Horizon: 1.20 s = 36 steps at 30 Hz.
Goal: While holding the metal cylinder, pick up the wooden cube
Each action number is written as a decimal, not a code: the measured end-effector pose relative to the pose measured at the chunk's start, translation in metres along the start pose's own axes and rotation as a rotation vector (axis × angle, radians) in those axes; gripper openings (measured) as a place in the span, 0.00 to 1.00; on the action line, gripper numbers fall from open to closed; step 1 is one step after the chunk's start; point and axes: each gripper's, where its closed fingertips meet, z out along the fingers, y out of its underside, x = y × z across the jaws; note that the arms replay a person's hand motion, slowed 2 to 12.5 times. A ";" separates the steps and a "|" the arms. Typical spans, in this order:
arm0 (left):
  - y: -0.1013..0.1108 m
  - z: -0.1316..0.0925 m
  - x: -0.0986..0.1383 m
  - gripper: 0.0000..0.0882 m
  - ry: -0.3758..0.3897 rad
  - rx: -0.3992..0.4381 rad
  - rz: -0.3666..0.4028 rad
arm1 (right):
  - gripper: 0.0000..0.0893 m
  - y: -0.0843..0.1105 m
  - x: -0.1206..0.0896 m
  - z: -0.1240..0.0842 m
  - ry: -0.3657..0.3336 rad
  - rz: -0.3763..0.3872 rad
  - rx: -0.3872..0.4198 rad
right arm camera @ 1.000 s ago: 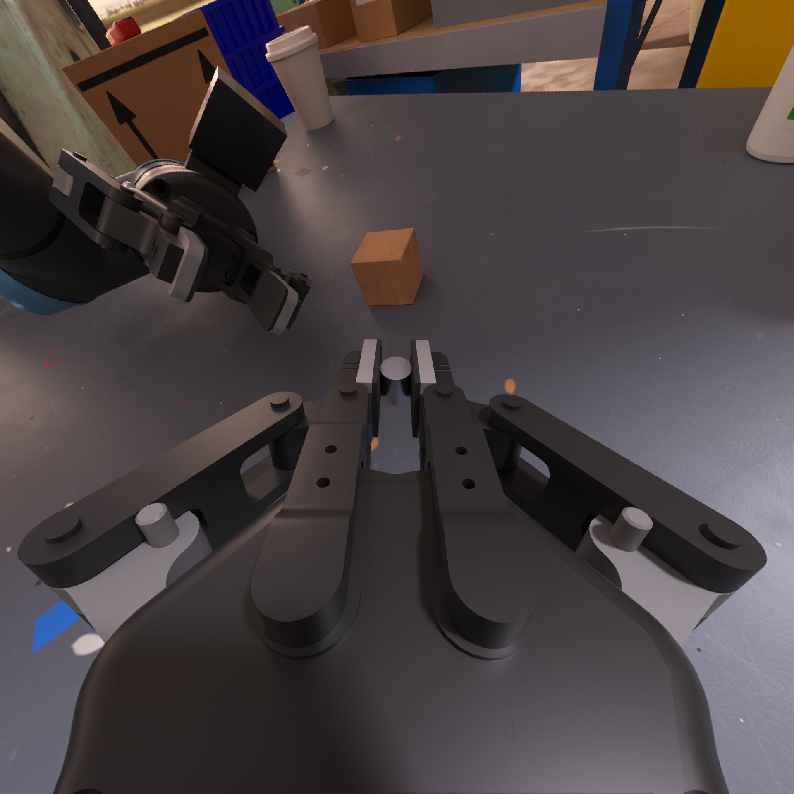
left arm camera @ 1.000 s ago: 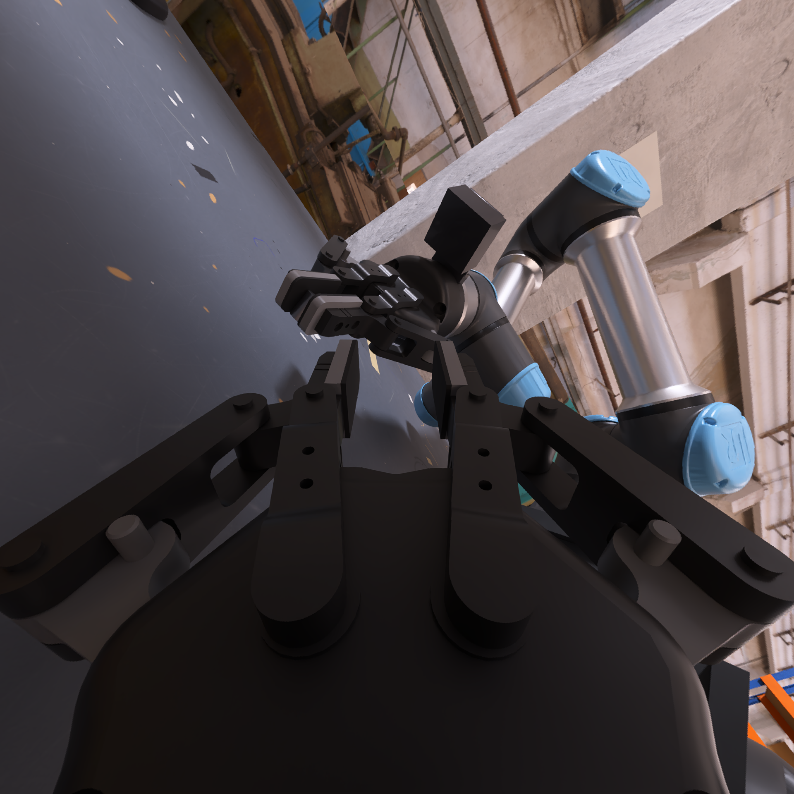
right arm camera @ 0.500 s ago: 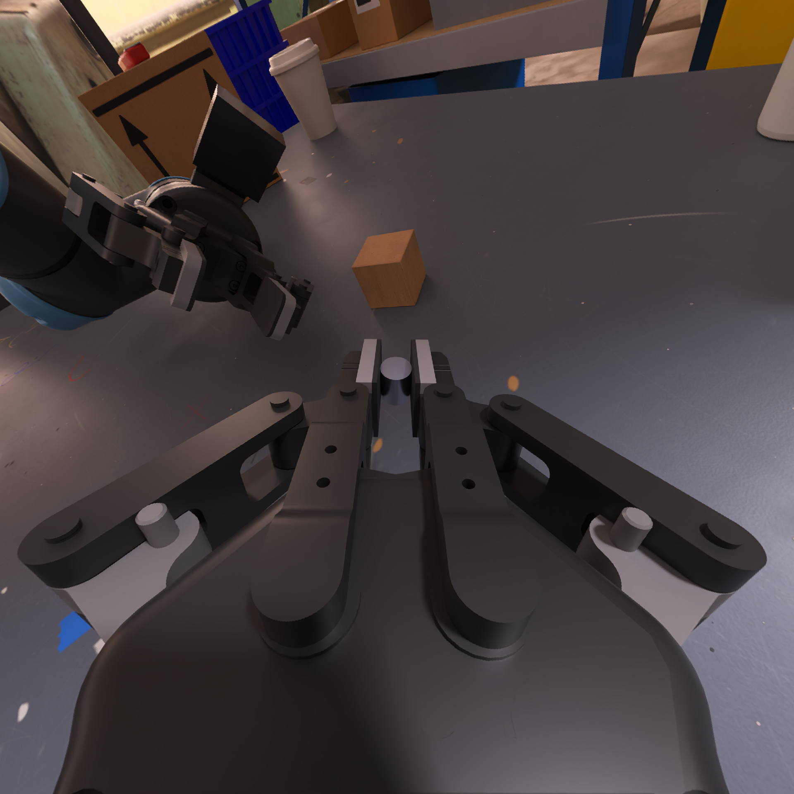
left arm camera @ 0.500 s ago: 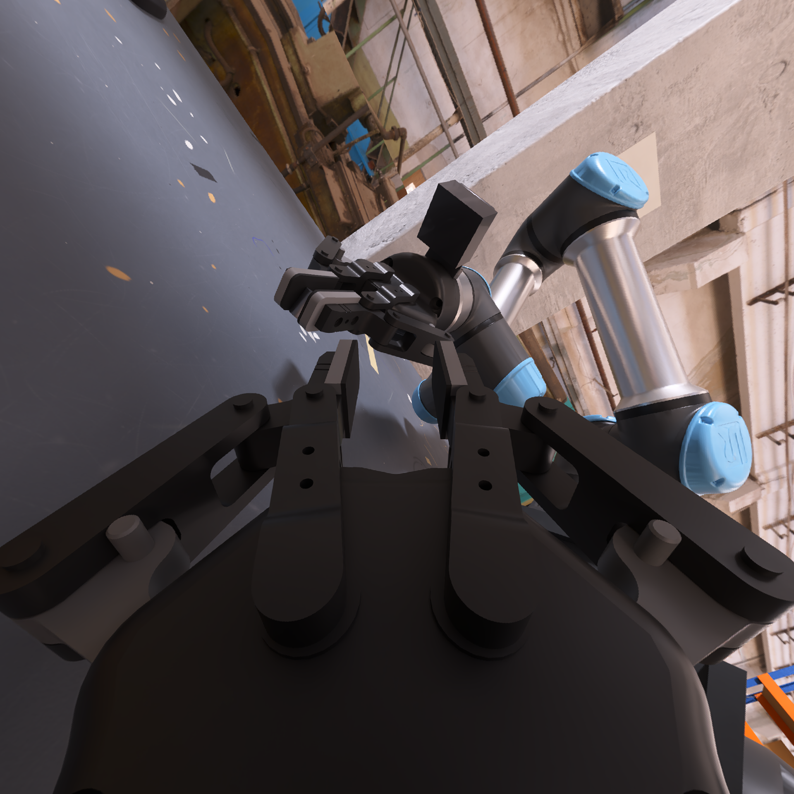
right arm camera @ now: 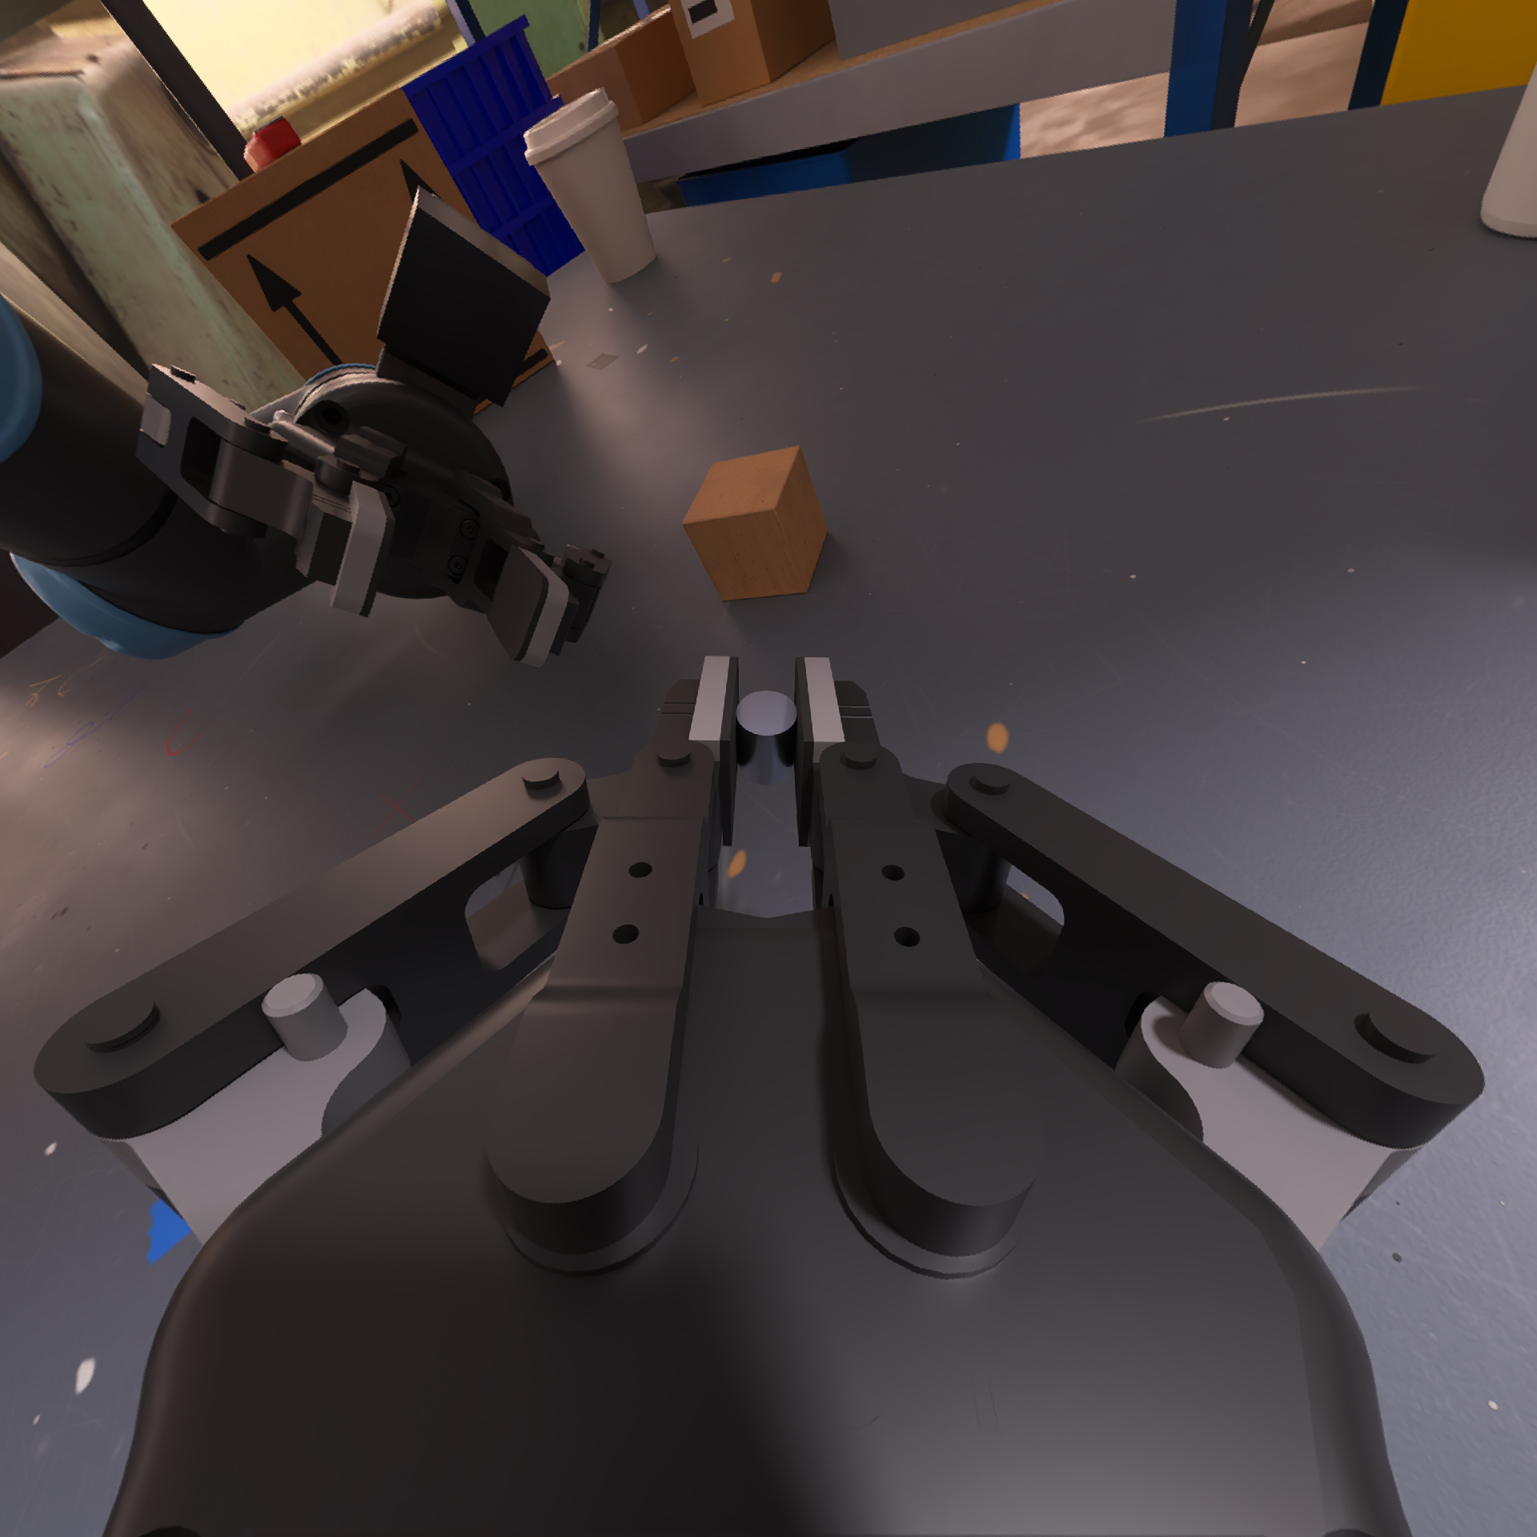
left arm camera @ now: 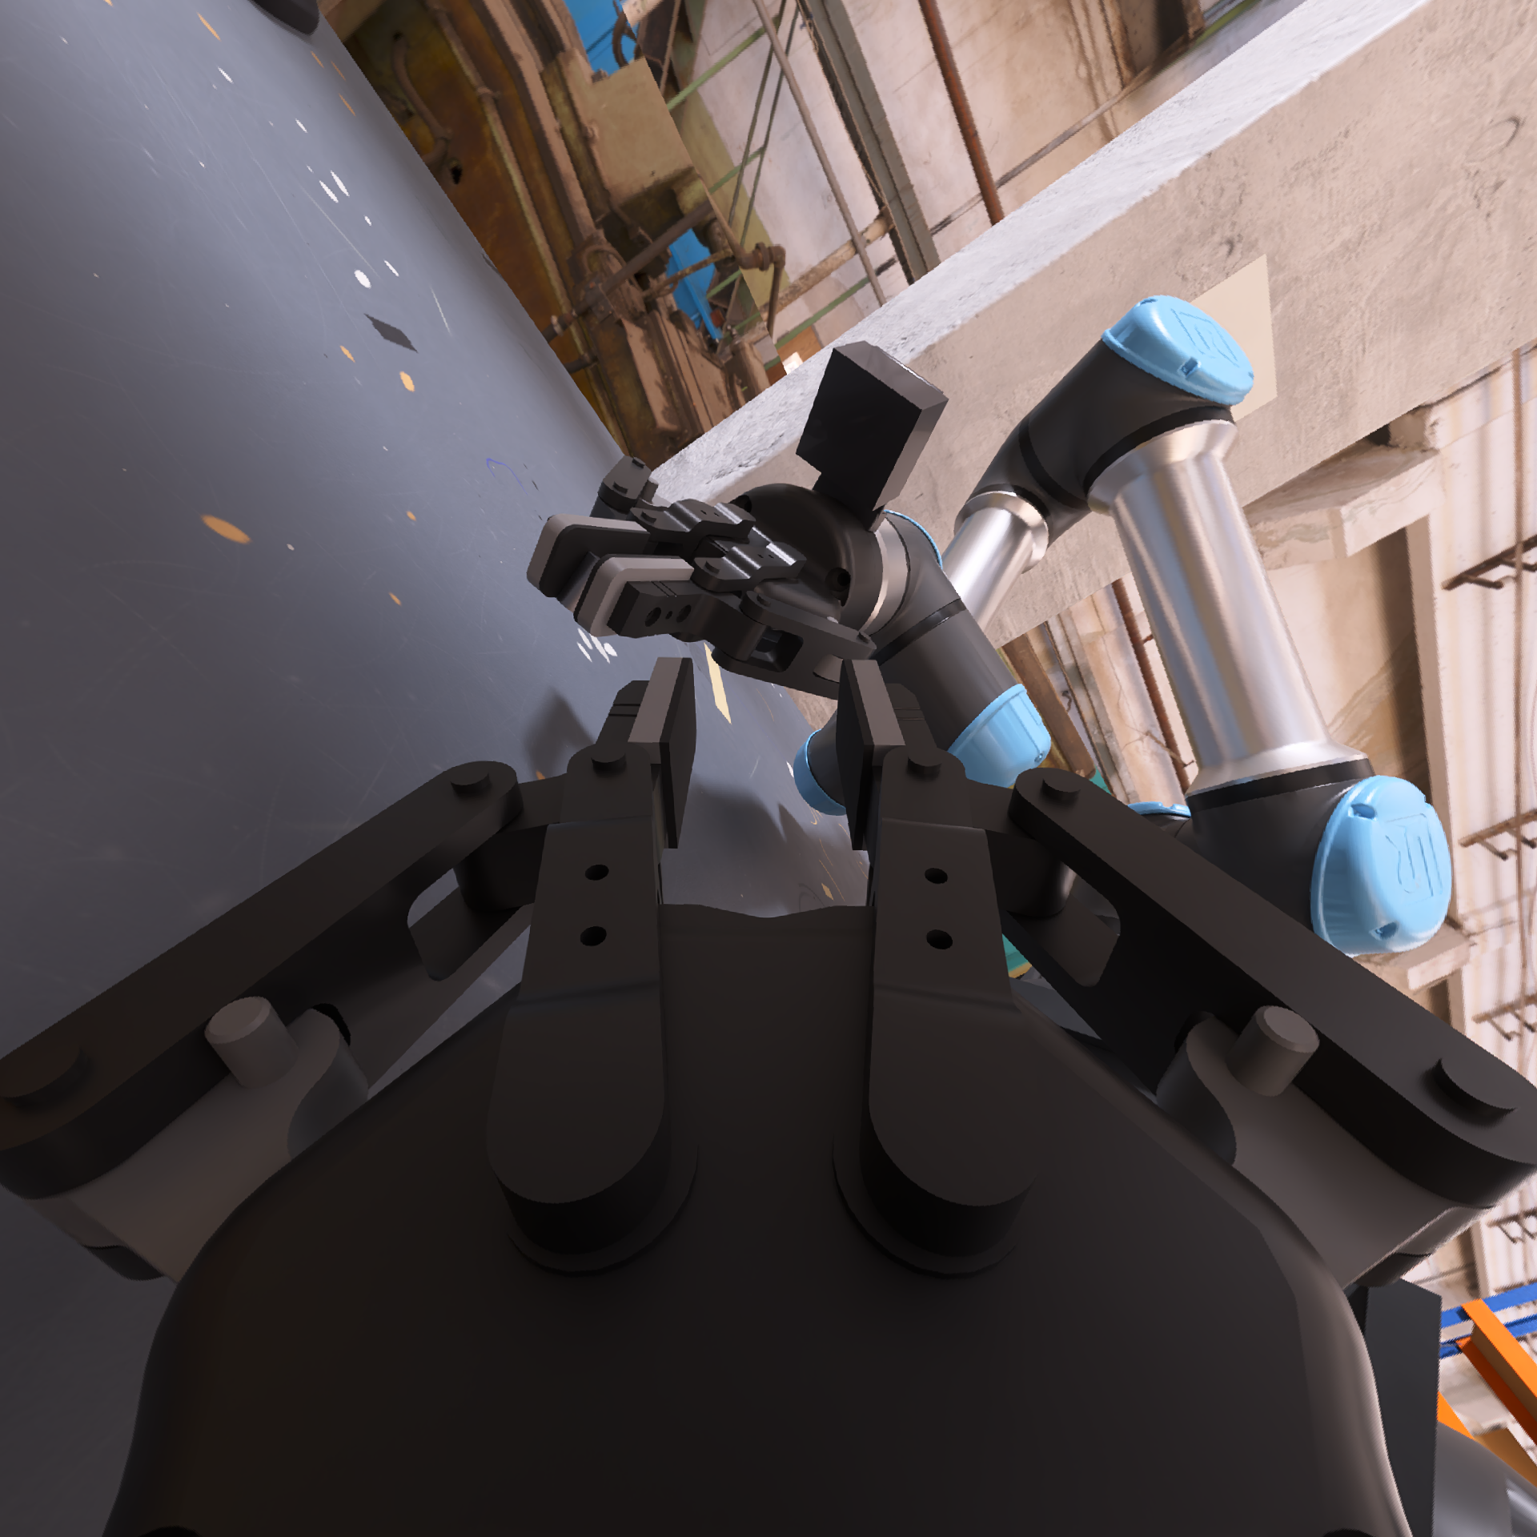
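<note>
The metal cylinder [right arm camera: 766, 725] is clamped by the right gripper [right arm camera: 767, 707]; the left gripper [left arm camera: 765, 753], part-open, holds nothing; the wooden cube [right arm camera: 757, 524] sits farther off.

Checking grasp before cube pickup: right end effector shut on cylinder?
Shut: right end effector pads clamp both sides of the metal cylinder.

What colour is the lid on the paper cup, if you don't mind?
White, on the beige paper cup; the right wrist view shows it best.

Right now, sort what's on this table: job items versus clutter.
Job:
- small shiny metal cylinder, clamped in the right gripper
- light-brown wooden cube, untouched on the grey table
- empty left gripper

Clutter:
- white lidded paper cup
- white bottle
</note>
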 end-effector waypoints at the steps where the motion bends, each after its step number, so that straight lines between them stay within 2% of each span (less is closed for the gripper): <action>1: 0.000 0.000 0.000 0.35 0.000 0.000 0.000 | 0.13 0.000 0.000 0.000 -0.001 0.002 0.000; 36: -0.001 0.000 0.000 0.35 0.008 0.001 -0.002 | 0.13 -0.002 0.002 -0.001 -0.022 0.068 0.012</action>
